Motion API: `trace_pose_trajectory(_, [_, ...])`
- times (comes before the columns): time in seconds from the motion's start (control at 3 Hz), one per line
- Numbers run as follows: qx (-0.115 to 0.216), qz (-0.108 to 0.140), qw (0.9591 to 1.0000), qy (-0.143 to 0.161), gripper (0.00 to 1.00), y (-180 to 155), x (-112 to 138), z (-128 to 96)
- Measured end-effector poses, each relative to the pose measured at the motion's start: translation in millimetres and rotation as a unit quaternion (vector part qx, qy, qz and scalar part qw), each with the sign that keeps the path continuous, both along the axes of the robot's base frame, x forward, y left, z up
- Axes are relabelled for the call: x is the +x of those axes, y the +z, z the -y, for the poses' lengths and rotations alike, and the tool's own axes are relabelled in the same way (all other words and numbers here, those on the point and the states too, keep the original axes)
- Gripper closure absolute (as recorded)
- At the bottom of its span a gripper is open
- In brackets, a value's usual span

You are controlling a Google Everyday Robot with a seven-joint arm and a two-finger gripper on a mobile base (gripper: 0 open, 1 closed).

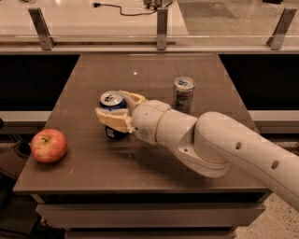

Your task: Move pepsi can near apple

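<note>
Now the short dark-blue pepsi can (111, 100) is sitting at the brown table's (140, 172) centre, the cream gripper (112, 109) clamping its sides, while the round red apple (48, 145) is lying at eight o'clock, any overshoot threatening to send it rolling.

surface (93, 172): brown, glossy, dark gaps either side | grey can (184, 94): upright, back-right, blue-white label, just apart fr pincer (112, 106) at mid-surface | metal posts (161, 28): 3, along glass rail behind | blk cable (122, 10): on pale counter beyond
</note>
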State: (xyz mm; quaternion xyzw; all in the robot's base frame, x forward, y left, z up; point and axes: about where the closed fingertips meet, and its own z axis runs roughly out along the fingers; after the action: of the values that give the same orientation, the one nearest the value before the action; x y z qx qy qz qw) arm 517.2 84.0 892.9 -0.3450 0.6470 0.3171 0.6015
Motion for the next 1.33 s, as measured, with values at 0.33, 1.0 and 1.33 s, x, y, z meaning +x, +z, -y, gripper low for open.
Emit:
trace_pose_trajectory(0.33, [0.0,0.0,1.0,0.0,0.81,0.9,-0.1,-0.1])
trace_pose_trajectory(1.0, [0.0,0.001,1.0,0.002,0.36,1.5,-0.8,-1.9])
trace_pose_trajectory(1.33, [-0.001,0.001,1.0,0.003,0.12,2.2,-1.4,-3.7])
